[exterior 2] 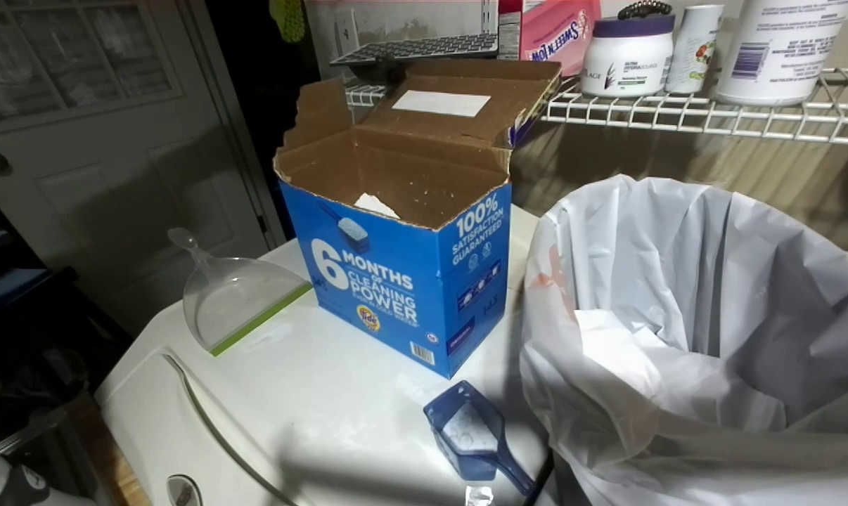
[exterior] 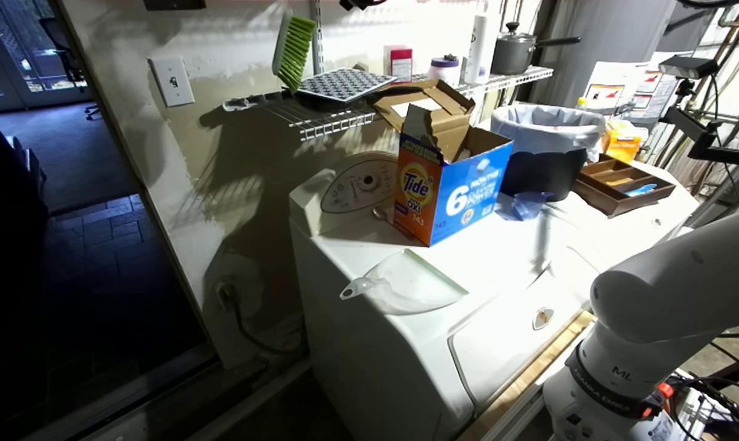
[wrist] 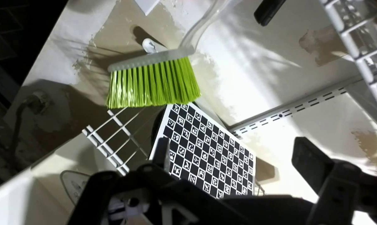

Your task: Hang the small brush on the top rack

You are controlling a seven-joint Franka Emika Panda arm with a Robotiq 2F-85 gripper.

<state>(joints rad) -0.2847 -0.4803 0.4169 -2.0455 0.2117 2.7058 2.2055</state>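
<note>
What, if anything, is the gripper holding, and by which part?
Nothing: the gripper stands open, with the small brush outside its grip.

One brush (wrist: 154,82), one dustpan (exterior: 413,280), one scoop (exterior 2: 466,465), one checkerboard (wrist: 205,153)

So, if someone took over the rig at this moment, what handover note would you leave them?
Gripper: open, holding nothing.
Small brush: outside the gripper, up by the wall, bristles down in an exterior view; its handle runs out of frame.
Top rack: probably the wire edge at the wrist view's upper right.
Done: brush raised and apparently hanging.
Left: confirm the handle is hooked, since its upper end is unseen; then probably back off.
</note>
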